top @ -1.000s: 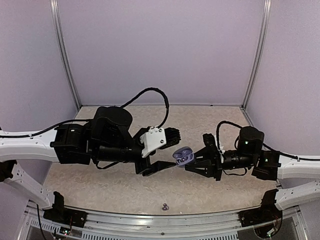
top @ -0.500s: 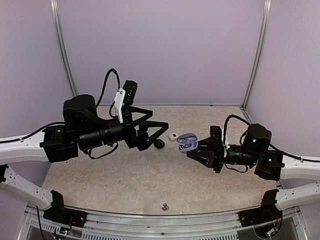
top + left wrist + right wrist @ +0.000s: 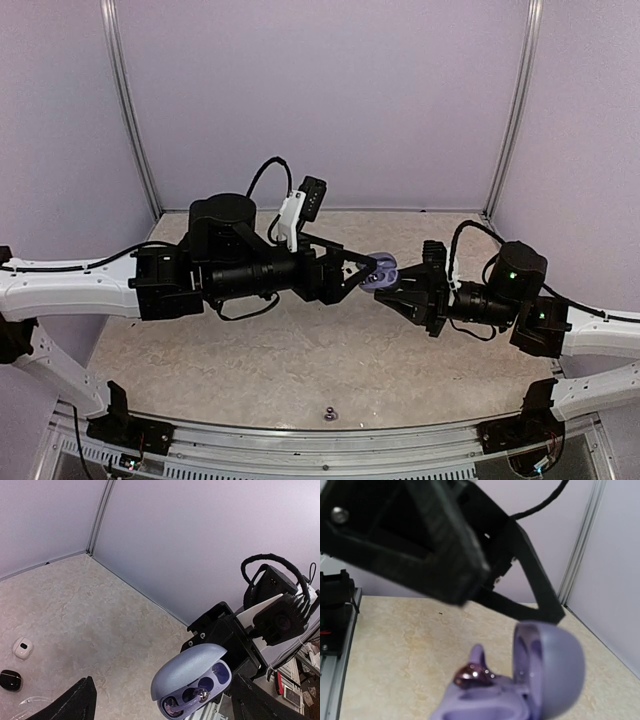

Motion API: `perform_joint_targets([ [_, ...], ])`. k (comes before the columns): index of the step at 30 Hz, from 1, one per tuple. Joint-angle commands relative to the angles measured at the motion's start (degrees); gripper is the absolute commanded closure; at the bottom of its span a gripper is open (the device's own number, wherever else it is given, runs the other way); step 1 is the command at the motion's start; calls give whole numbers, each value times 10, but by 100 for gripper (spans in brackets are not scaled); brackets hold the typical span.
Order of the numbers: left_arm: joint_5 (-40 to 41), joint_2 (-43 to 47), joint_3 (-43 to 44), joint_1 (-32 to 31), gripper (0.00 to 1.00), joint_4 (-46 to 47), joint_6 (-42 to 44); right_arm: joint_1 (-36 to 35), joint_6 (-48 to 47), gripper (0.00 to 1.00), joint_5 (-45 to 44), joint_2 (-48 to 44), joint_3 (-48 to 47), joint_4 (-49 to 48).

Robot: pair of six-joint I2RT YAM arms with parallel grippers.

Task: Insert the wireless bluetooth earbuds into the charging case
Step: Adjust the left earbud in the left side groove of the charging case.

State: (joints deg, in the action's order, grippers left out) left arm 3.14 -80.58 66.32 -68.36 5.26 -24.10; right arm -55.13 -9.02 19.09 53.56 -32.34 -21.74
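An open lilac charging case (image 3: 379,273) hangs above the table's middle, with my right gripper (image 3: 400,290) shut on its base. The lid (image 3: 187,667) stands up. A lilac earbud (image 3: 201,695) with a shiny metallic tip lies in one well of the case, partly sticking out; the right wrist view shows the same earbud (image 3: 472,673) beside the lid (image 3: 552,665). My left gripper (image 3: 362,270) is open, its black fingers (image 3: 75,705) spread on either side of the case without touching it. My right fingers are hidden under the case in the right wrist view.
A small white case (image 3: 22,647) and a small black case (image 3: 10,679) lie on the beige table (image 3: 100,610) below my left gripper. A tiny dark piece (image 3: 328,412) lies near the front rail. Lilac walls close in the back and sides.
My left gripper opened wide, swung away to the back left, then came back to the case. My right gripper carried the case a little towards the back.
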Motion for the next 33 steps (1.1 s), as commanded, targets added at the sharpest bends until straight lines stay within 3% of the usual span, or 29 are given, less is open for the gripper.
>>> perform_joint_targets([
  [1,12,-13,32,-3,10,-20,-1,-7,-1,100,-5,-8,-15,-11],
  [25,-8,-20,-9,4,36,-13,2,-7,15,100,-5,-11,-10,-20],
  [33,1,-16,-19,4,36,-14,8,-6,21,100,-5,-16,-6,-23],
])
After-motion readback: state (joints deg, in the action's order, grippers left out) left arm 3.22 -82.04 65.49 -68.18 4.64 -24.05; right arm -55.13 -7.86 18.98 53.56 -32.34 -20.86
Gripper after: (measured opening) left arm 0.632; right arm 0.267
